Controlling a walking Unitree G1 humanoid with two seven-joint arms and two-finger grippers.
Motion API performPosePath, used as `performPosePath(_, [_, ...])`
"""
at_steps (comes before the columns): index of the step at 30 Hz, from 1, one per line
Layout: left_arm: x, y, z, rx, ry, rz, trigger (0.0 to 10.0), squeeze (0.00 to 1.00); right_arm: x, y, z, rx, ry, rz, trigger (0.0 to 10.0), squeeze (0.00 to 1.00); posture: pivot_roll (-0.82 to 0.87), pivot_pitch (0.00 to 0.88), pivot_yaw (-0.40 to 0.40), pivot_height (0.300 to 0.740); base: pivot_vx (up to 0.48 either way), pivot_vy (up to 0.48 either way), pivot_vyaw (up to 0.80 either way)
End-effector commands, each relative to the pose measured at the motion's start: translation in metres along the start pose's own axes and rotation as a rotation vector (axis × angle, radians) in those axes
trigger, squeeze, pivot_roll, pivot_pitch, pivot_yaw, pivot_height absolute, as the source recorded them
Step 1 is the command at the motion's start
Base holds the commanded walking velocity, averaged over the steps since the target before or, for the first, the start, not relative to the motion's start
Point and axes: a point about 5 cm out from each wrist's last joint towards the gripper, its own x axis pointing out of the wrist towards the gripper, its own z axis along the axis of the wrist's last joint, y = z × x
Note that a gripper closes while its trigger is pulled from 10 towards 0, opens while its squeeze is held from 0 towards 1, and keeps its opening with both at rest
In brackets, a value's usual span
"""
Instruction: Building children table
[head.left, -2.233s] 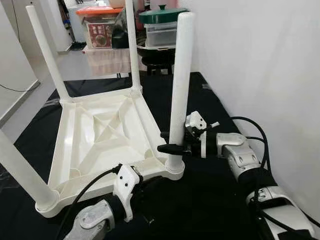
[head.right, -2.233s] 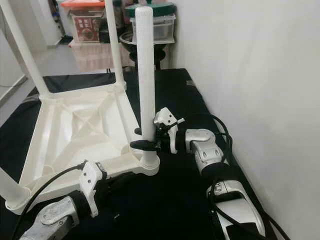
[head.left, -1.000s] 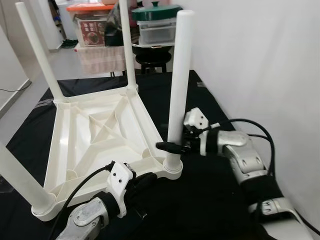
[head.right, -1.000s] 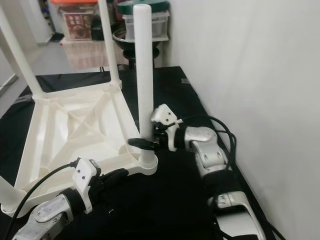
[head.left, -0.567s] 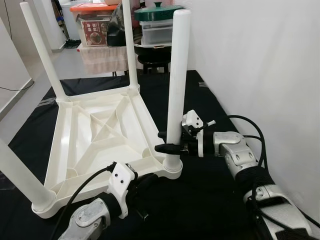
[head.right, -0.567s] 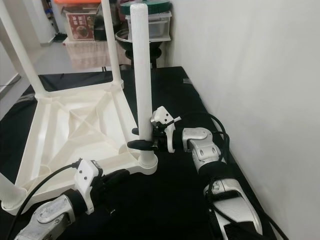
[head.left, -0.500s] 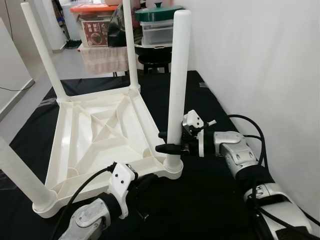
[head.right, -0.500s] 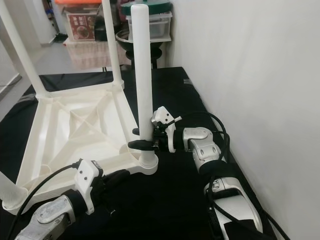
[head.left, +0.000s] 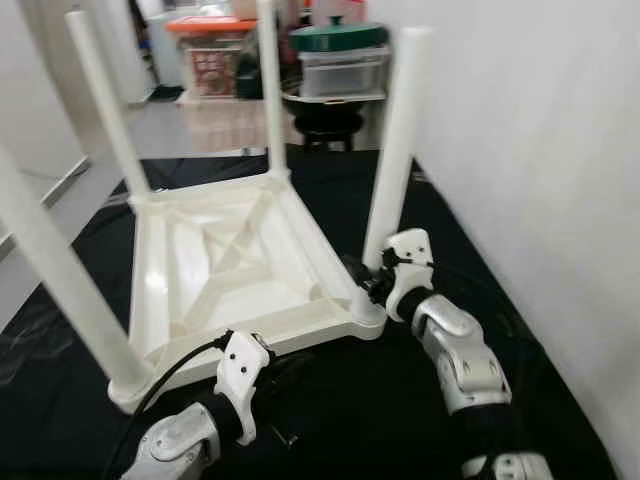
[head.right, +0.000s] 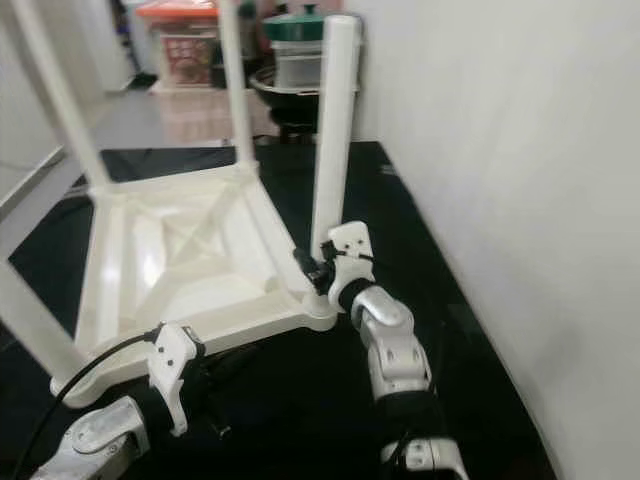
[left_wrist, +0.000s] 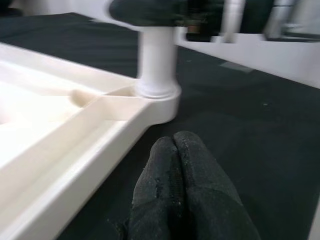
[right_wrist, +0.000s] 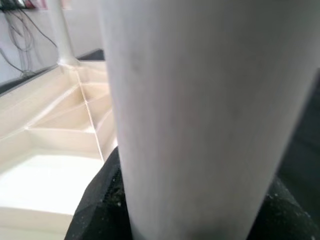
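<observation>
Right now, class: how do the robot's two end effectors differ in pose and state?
The right end effector is clamped around the near-right table leg just above its socket; the left end effector is shut on nothing. The right touches the upturned table; the left hovers above the black mat beside the table's edge. Both have black fingers.

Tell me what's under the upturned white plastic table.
The upturned white plastic table lies on a black floor mat, which shows all around its frame. The right end effector grips the near right leg. Whatever lies beneath the tabletop itself is covered.
</observation>
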Motion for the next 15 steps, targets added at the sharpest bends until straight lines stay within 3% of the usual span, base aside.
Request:
performPosePath(1, [0.0, 0.005, 0.0, 0.001, 0.011, -0.002, 10.0, 0.0, -0.01, 0.021, -0.026, -0.054, 0.138, 0.082, 0.0, 0.0, -0.06, 0.061, 0.016, 0.74, 0.0, 0.0, 0.0])
performPosePath(3, [0.001, 0.005, 0.0, 0.003, 0.015, -0.008, 10.0, 0.0, -0.009, 0.027, -0.028, -0.099, 0.147, 0.131, 0.0, 0.0, -0.05, 0.058, 0.012, 0.74, 0.0, 0.0, 0.0])
performPosePath(4, [0.001, 0.005, 0.0, 0.005, 0.014, -0.004, 10.0, 0.0, -0.007, 0.029, -0.029, -0.119, 0.154, 0.149, 3.1, 0.0, -0.05, 0.053, 0.002, 0.74, 0.0, 0.0, 0.0])
performPosePath(5, [0.002, 0.005, 0.0, 0.006, 0.013, 0.0, 10.0, 0.0, -0.006, 0.03, -0.03, -0.132, 0.157, 0.158, 3.1, 0.0, -0.05, 0.053, 0.002, 0.74, 0.0, 0.0, 0.0])
performPosePath(6, [0.002, 0.005, 0.0, 0.006, 0.01, 0.007, 10.0, 0.0, -0.004, 0.03, -0.03, -0.112, 0.155, 0.178, 10.0, 0.0, -0.04, 0.046, -0.007, 0.74, 0.0, 0.0, 0.0])
performPosePath(7, [0.002, 0.005, 0.0, 0.006, 0.01, 0.007, 10.0, 0.0, -0.004, 0.03, -0.03, -0.112, 0.155, 0.178, 10.0, 0.0, -0.04, 0.046, -0.007, 0.74, 0.0, 0.0, 0.0])
performPosePath(8, [0.002, 0.005, 0.0, 0.004, 0.008, 0.011, 10.0, 0.0, 0.0, 0.033, -0.025, -0.076, 0.125, 0.252, 10.0, 1.0, -0.04, 0.043, -0.008, 0.74, 0.0, 0.0, 0.0])
performPosePath(11, [0.003, 0.005, -0.001, 0.002, 0.008, 0.011, 10.0, 0.0, 0.001, 0.04, -0.011, -0.037, 0.064, 0.361, 10.0, 1.0, -0.04, 0.037, -0.01, 0.74, 0.0, 0.0, 0.0])
performPosePath(15, [0.004, 0.003, -0.002, 0.001, 0.011, 0.004, 10.0, 0.0, -0.001, 0.04, 0.018, -0.114, -0.071, 0.6, 10.0, 1.0, -0.03, 0.03, -0.014, 0.74, 0.0, 0.0, 0.0])
